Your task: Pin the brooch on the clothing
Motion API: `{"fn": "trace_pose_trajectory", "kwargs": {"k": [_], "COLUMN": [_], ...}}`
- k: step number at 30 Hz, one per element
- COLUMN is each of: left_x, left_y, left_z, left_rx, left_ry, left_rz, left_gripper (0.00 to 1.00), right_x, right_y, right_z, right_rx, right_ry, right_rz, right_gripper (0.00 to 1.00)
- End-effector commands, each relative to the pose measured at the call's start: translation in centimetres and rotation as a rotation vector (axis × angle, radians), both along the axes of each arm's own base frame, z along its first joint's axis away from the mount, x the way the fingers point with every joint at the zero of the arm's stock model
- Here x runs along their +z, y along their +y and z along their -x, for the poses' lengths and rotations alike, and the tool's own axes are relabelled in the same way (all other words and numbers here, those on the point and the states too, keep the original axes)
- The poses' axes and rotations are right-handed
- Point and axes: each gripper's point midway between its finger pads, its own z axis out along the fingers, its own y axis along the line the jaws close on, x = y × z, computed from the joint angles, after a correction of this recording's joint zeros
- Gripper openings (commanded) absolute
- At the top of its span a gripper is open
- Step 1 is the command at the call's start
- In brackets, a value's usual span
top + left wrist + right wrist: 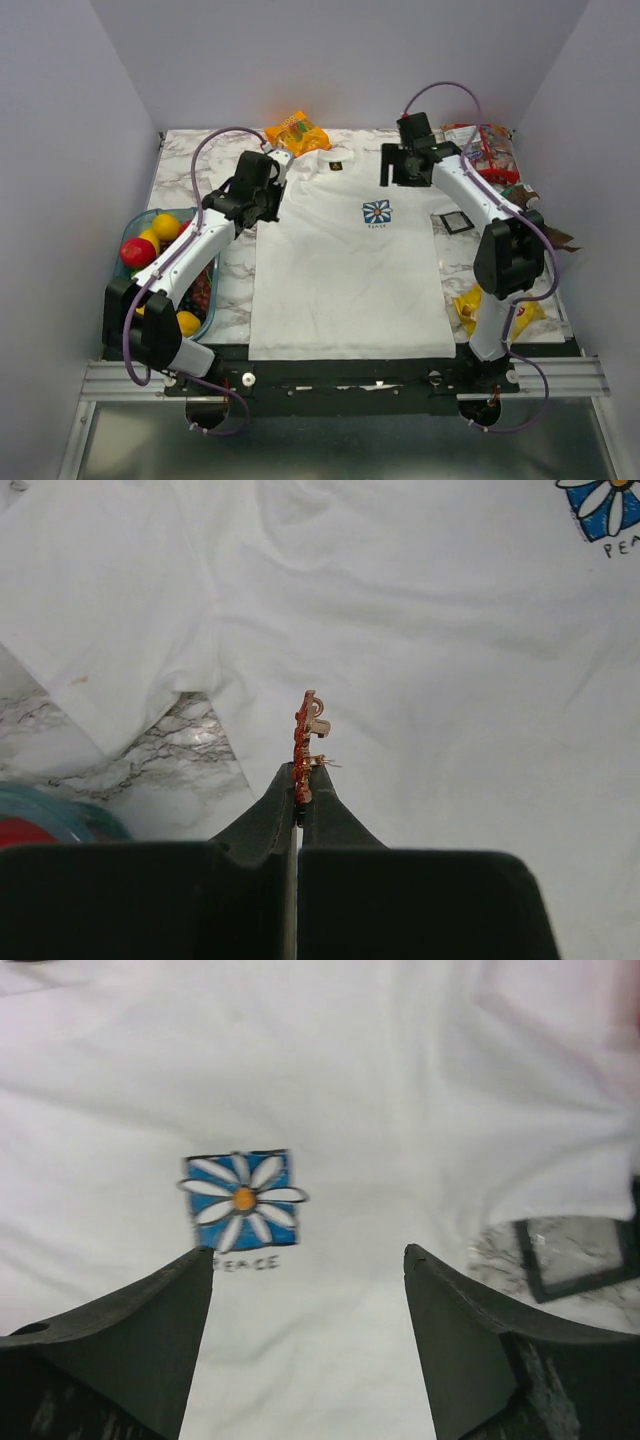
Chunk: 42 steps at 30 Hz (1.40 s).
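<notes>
brooch [305,742]: tiny red-orange pin w/ gold hardware on the back, held edge-on above the shirt's side near the sleeve; doesn't look to be touching fabric afaict
left gripper [300,785]: clamped tight on the brooch's lower edge, most of the piece sticks out past the tips
right gripper [308,1260]: jaws spread wide w/ nothing between them, hovering over the chest just beside the daisy print [242,1198]
T-shirt [340,290]: white, spread front-up on the marble table [190,735], a few soft wrinkles
how the brooch handles: we reckon v light, rigid metal, glossy enough to twist or pop out of the pads if squeezed off-centre; the needle + clasp look thin, prob bend easily
where to hold it: by the rim of the body like now imo, so the pin side stays free; we wouldn't grab the clasp itself
how the shirt handles: soft floppy knit, we'd expect it to dimple or slide under the point rather than get pierced
where to hold the shirt: pinch up or press down a fold right next to the target spot w/ the free claw
risk: needle skating off loose cloth, or the brooch rotating in the grip
</notes>
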Motion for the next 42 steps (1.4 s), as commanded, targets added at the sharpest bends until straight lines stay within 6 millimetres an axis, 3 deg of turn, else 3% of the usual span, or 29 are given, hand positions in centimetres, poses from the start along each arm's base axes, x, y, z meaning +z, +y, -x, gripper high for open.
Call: {"fn": "trace_pose_trajectory", "kwargs": {"k": [1,2,4,5,7,8,9,12,14,20,26,35,42], "left_x": [0.1,-0.2,-0.9,-1.2,-1.9,-1.9,-2.0,-1.9,-2.0,-2.3,-2.1,0.0,1.7], "left_y": [1.3,1.4,1.4,1.5,2.1,2.0,2.5,2.2,2.6,2.7,2.8,2.7,2.3], "left_z": [-1.6,-1.6,-1.8,-1.8,-2.2,-2.2,-2.4,-2.6,-2.8,-3.2,-3.6,-4.4,-5.4], "left_rx": [0.057,0.061,0.064,0.066,0.085,0.086,0.098,0.09,0.102,0.112,0.13,0.185,0.28], "left_ry": [-0.002,0.006,0.027,0.034,0.056,0.063,0.07,0.086,0.089,0.12,0.115,0.049,-0.057], "left_rz": [0.018,0.013,0.003,0.0,-0.007,0.003,0.016,0.081,0.096,0.173,0.247,0.416,0.595], "left_gripper": [0.0,0.0,0.0,0.0,0.0,0.0,0.0,0.0,0.0,0.0,0.0,0.0,0.0], "right_x": [2.5,1.8,1.9,2.7,1.1,1.9,-0.2,-1.2,-2.9,-5.8,-7.2,-9.0,-10.6], "right_y": [8.7,11.3,13.7,16.3,18.5,20.3,20.9,22.6,23.3,23.7,24.0,24.6,23.7], "right_z": [-0.4,0.2,-0.1,0.5,0.6,0.7,0.9,1.2,1.6,2.5,2.5,3.9,4.2], "right_rx": [0.229,0.289,0.335,0.409,0.458,0.501,0.517,0.541,0.55,0.541,0.529,0.526,0.48], "right_ry": [-0.102,-0.084,-0.109,-0.122,-0.1,-0.123,-0.079,-0.05,-0.011,0.034,0.063,0.128,0.17], "right_rz": [-0.066,-0.094,-0.115,-0.153,-0.147,-0.151,-0.134,-0.119,-0.12,-0.083,-0.055,-0.037,0.004], "right_gripper": [0.83,0.83,0.81,0.81,0.8,0.79,0.79,0.74,0.72,0.67,0.62,0.57,0.54]}}
